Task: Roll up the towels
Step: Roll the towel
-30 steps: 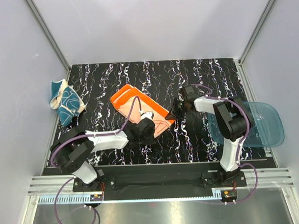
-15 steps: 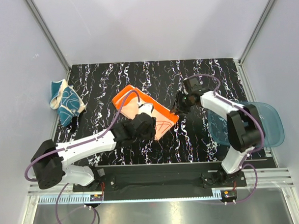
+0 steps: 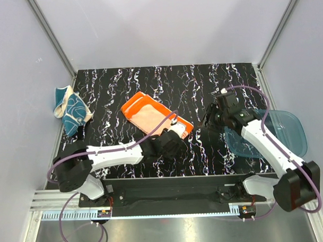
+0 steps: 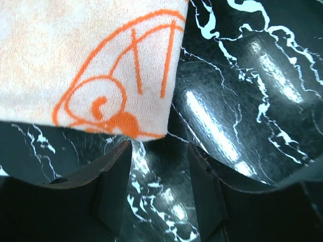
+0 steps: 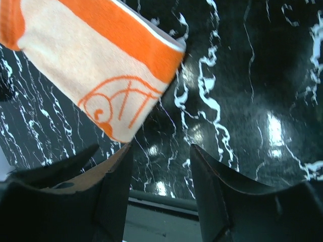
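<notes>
The orange and peach towel (image 3: 153,116) lies flat and folded in the middle of the black marbled table. My left gripper (image 3: 171,137) hovers at its near right corner, open and empty; in the left wrist view the towel's corner (image 4: 101,65) lies just ahead of the left gripper (image 4: 159,169). Off to the right of the towel, my right gripper (image 3: 209,121) stands open with nothing in it. The right wrist view has the towel (image 5: 101,65) at upper left, beyond the right gripper (image 5: 159,174). The teal towel (image 3: 71,111) sits crumpled at the table's far left edge.
A translucent blue plastic tray (image 3: 281,135) rests at the right edge of the table (image 3: 202,82), partly under the right arm. Grey walls close in the left, back and right sides. The arms' base rail runs along the near edge.
Both grippers went from shut to open and let go of the orange towel, which now lies flat. The right gripper pulled away to the right; the left rose at the towel's near right corner.
</notes>
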`<state>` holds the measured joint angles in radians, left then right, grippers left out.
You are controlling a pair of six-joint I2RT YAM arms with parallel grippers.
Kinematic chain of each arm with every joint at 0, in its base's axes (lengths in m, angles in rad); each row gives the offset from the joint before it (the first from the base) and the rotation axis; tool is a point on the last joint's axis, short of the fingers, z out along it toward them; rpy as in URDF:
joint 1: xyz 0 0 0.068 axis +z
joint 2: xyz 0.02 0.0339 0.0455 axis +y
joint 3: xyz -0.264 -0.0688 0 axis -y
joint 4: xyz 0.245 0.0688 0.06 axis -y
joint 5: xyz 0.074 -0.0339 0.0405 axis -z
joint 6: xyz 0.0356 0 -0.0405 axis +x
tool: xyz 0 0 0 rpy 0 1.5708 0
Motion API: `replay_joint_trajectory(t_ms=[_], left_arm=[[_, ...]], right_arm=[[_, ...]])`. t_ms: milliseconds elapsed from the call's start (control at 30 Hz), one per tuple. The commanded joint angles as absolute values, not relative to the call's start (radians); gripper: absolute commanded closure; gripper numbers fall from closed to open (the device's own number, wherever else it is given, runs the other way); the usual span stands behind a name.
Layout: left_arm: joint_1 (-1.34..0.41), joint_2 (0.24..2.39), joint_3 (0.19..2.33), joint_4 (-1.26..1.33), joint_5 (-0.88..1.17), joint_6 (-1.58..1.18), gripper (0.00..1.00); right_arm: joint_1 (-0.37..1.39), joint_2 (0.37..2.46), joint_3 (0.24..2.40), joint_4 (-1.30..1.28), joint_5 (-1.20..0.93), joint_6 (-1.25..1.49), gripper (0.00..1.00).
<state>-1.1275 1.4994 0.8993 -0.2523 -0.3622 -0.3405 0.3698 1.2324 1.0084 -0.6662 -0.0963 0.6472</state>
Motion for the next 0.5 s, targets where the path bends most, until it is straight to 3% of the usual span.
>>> replay_joint_trajectory(t_ms=[0,467], left_arm=[[-1.127,1.555,0.942,-0.143,-0.359,-0.255,0.47],[-1.124,1.718,0.945,-0.097,-0.402,-0.276,0.34]], right_arm=[[0.365,1.158,0.954,-0.701,-0.067,0.695,0.44],[0.367,1.16,0.933,-0.698,-0.092,0.686,0.46]])
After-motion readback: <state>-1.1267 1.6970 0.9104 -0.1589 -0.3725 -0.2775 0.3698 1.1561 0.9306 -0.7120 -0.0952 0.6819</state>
